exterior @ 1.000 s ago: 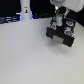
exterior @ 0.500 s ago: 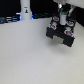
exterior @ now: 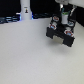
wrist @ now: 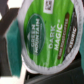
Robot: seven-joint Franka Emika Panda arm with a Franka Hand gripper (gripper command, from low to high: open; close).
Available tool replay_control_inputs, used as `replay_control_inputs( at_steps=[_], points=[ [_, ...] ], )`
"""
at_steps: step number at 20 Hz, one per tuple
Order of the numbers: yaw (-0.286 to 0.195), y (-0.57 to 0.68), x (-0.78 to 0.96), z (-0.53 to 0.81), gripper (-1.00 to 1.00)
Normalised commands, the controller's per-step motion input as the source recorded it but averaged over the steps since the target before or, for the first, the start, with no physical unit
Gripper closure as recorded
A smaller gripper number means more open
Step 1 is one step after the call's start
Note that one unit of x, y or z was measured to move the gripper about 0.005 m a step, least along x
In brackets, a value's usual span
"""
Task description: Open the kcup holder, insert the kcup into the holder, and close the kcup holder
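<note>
The kcup [wrist: 46,36] fills the wrist view: a white pod with a green printed top, seen very close and tilted. It sits between my fingers, one teal pad [wrist: 12,46] showing at its side. In the exterior view my gripper [exterior: 62,23] hangs at the far right, directly over the kcup holder [exterior: 60,35], a black boxy unit on the white table. The pod itself is too small to make out there. I cannot tell whether the holder's drawer stands open.
A tall white bottle-like object [exterior: 25,9] stands at the back on the exterior view's left, against a dark backdrop. The white table [exterior: 30,55] stretches out in front of the holder.
</note>
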Motion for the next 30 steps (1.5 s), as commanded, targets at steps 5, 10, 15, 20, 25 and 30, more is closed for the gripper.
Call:
replay_control_inputs(
  at_steps=[5, 10, 15, 20, 25, 30],
  points=[
    [0.001, 0.00, 0.00, -0.24, 1.00],
    [-0.012, -0.01, 0.08, -0.13, 1.00],
    [-0.030, -0.10, 0.01, 0.12, 1.00],
    [-0.040, -0.14, 0.00, 0.12, 1.00],
    [-0.015, -0.07, -0.04, -0.07, 1.00],
    [-0.003, -0.02, 0.01, -0.16, 1.00]
  ],
)
